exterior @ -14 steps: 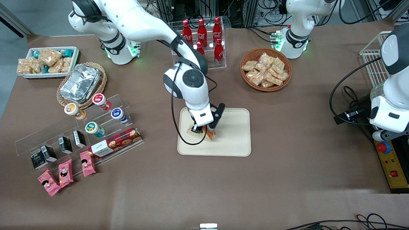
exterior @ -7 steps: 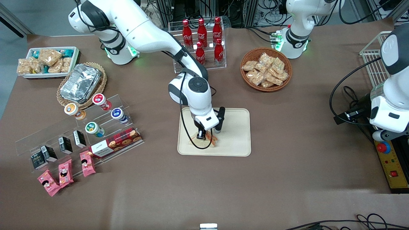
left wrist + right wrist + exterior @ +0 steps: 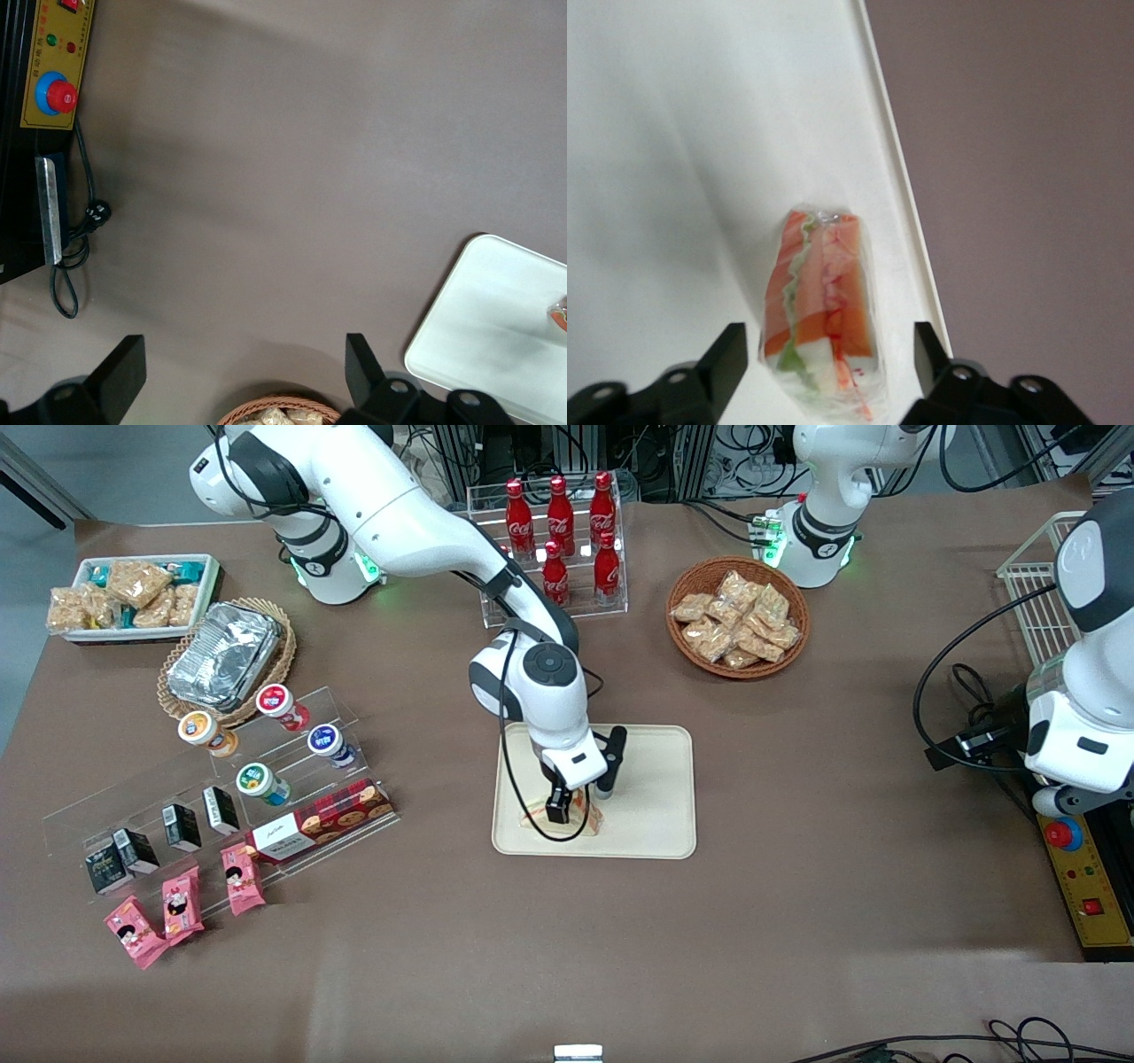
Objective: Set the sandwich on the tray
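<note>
The sandwich (image 3: 537,816), a wrapped wedge with orange, pink and green layers, lies on the cream-beige tray (image 3: 651,797), close to the tray's edge nearest the front camera. My right gripper (image 3: 580,797) hangs directly over it. In the right wrist view the sandwich (image 3: 819,292) rests on the tray (image 3: 673,133) between my gripper's (image 3: 830,363) spread fingers (image 3: 729,354), with a gap showing at each side. A corner of the tray (image 3: 496,328) shows in the left wrist view.
A wicker basket of snack packets (image 3: 737,615) and a rack of red cola bottles (image 3: 558,522) stand farther from the front camera than the tray. A foil container (image 3: 223,654), yoghurt cups, cartons and pink packets lie toward the working arm's end.
My gripper has moved down and a little nearer the front camera with the sandwich. The sandwich was tilted in the fingers; it now lies on the tray.
</note>
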`<state>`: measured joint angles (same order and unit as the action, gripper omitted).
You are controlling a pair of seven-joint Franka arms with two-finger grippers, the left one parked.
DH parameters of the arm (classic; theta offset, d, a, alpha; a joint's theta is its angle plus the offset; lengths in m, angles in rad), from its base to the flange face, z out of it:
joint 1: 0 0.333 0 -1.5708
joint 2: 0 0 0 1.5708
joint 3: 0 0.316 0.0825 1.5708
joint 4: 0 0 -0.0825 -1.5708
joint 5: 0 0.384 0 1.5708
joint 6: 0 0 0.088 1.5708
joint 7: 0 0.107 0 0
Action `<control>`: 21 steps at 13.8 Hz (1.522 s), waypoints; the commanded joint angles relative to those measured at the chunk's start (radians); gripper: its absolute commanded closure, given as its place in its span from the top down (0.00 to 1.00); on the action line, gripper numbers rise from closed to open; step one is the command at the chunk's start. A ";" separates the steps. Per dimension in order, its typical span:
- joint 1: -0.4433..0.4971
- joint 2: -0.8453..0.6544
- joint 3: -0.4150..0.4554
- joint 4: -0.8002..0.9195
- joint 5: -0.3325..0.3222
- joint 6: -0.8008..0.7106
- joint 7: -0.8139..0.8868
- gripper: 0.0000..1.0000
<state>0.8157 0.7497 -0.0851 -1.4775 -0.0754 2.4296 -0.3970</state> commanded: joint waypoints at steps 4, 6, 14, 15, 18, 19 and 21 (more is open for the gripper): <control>-0.063 -0.156 -0.002 -0.001 0.166 -0.157 0.058 1.00; -0.117 -0.232 -0.002 -0.015 0.167 -0.275 0.215 1.00; -0.381 -0.415 -0.004 -0.010 0.275 -0.538 0.231 1.00; -0.412 -0.440 -0.007 -0.009 0.275 -0.578 0.233 1.00; -0.509 -0.492 -0.012 -0.006 0.263 -0.717 0.242 1.00; -0.536 -0.510 -0.024 -0.007 0.263 -0.734 0.244 1.00; -0.576 -0.521 -0.068 0.003 0.266 -0.831 0.234 1.00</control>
<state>0.2726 0.2537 -0.1253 -1.4621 0.1711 1.6714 -0.1686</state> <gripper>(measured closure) 0.000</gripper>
